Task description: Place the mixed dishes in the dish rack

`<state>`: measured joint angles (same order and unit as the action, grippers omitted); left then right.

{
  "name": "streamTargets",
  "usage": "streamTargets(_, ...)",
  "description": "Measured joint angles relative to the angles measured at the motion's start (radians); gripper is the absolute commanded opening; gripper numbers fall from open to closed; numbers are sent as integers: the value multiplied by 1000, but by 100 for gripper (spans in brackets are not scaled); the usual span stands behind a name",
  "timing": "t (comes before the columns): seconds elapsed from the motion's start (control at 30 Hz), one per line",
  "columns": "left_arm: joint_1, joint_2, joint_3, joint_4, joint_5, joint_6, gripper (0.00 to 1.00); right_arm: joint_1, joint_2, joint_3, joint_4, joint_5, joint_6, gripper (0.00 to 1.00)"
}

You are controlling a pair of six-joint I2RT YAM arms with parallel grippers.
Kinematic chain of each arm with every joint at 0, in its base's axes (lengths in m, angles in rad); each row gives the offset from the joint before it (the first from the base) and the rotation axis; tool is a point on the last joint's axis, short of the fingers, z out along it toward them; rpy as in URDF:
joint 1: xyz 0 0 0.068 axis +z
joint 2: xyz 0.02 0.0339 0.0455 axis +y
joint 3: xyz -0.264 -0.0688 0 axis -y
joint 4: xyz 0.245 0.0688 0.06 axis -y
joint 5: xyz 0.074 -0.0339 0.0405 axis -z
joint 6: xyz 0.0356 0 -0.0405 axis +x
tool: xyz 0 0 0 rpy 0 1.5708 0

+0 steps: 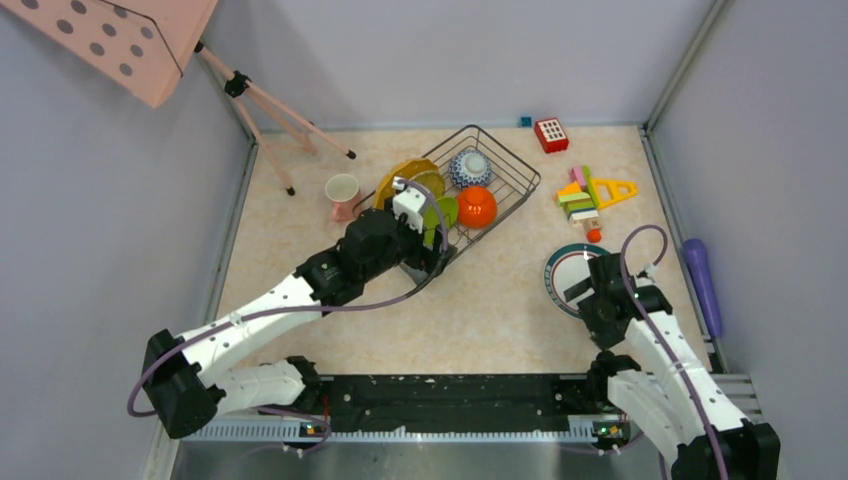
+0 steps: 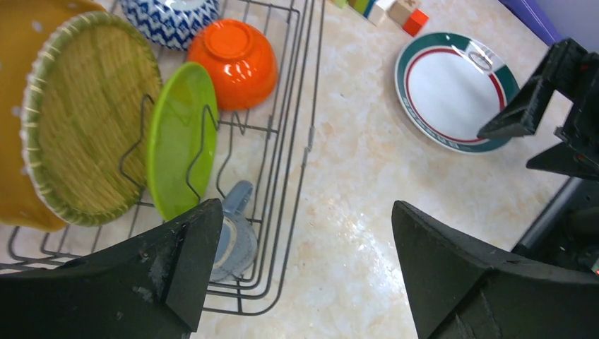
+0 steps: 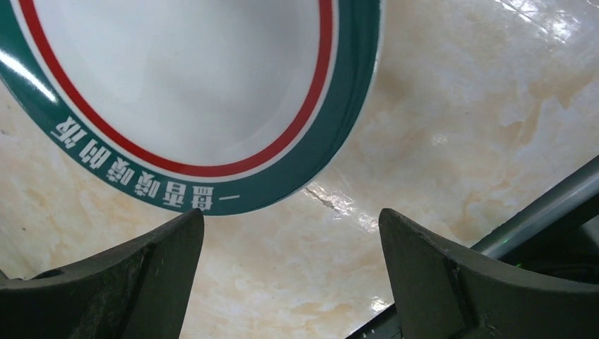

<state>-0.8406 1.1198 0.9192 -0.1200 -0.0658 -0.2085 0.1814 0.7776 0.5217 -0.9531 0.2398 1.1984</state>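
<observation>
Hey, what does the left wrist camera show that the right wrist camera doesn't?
Only the left wrist view: the dish rack holding the yellow plates, lime green plate, orange-red bowl, patterned bowl and grey mug, seen past the open left gripper. Only the right wrist view: white lettering along the rim of the white green-rimmed plate. Both: that plate, lying flat on the table.

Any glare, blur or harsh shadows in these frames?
Top external: even light, soft shadows, no blur. Left wrist: bright highlights on the orange-red bowl and sheen on the tabletop, otherwise sharp. Right wrist: glare streak on the rim of the white green-rimmed plate, tabletop sheen at upper right.
</observation>
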Motion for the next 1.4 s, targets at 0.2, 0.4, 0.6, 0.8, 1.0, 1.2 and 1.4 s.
streamTargets(0.2,0,-12,-40,15,75,-34,94,0,-20,-44,-11,45,122,89)
streamTargets(0.4,0,-16,-71,60,105,-39,94,-25,-15,-117,42,51,224,79)
streamTargets(0.6,0,-17,-89,87,109,-45,94,-63,19,-128,129,56,304,47)
streamTargets(0.8,0,-37,-117,100,91,-44,94,-69,-15,-167,176,74,392,0)
streamTargets(1.0,0,-47,-121,103,66,-44,93,-73,-125,-131,153,137,427,0)
streamTargets(1.2,0,-49,-121,105,96,-65,95,-73,-181,-39,56,217,303,0)
streamTargets(1.4,0,-35,-116,127,169,-137,95,-73,-253,31,52,226,70,0)
